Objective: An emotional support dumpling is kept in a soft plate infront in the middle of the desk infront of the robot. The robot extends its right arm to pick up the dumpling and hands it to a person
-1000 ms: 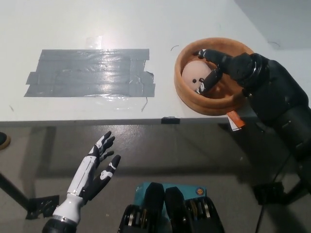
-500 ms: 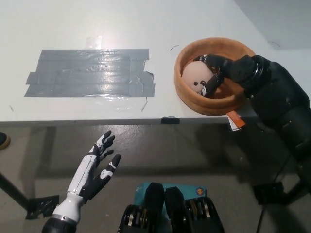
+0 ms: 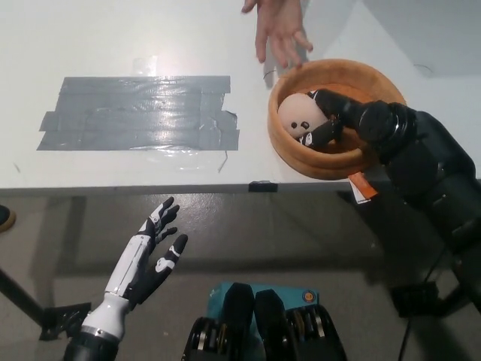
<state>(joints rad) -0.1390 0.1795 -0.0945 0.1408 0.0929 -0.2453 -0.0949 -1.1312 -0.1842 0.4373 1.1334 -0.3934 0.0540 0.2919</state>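
Now the black right hand (image 3: pixel 331 120) grips the dumpling (image 3: pixel 298 115) inside the soft plate (image 3: pixel 331 162), with a person's hand (image 3: pixel 276 31) just beyond.

The dumpling is pale with a small dark face, sitting in the left part of the brown, round, raised-rim plate at the right end of the white desk (image 3: pixel 113 37); the black fingers (image 3: pixel 319 135) wrap over its right side and under its near edge. The person's hand reaches in from the far edge, fingers spread and pointing down toward the plate's far-left rim. A patch of grey tape (image 3: pixel 139 113) lies on the desk to the left, well apart. The white left hand (image 3: pixel 150 256) rests below the desk's near edge at lower left, fingers spread and holding nothing.
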